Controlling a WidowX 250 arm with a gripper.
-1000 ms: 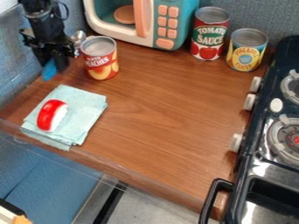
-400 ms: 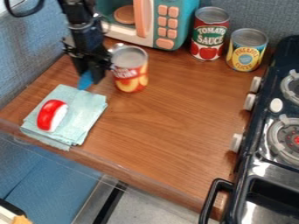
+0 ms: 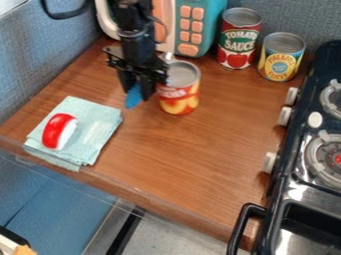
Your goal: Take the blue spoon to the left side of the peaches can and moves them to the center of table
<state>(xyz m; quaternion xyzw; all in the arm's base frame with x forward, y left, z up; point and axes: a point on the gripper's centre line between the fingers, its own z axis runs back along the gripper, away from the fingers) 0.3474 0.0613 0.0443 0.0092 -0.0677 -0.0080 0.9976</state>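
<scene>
One black two-finger gripper [image 3: 138, 95] is clenching a blue spoon [image 3: 133, 99] beside a cylindrical red-and-orange peaches can [image 3: 178, 93].

A blue-grey wall [image 3: 286, 17] rises behind the brown wooden counter [image 3: 200, 164], with pale grey floor [image 3: 173, 236] below.

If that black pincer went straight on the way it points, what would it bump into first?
The pincer points down, with the blue spoon poking out between its fingers, so the spoon would probably touch the wooden tabletop first. The gap beneath is hard to judge.
</scene>
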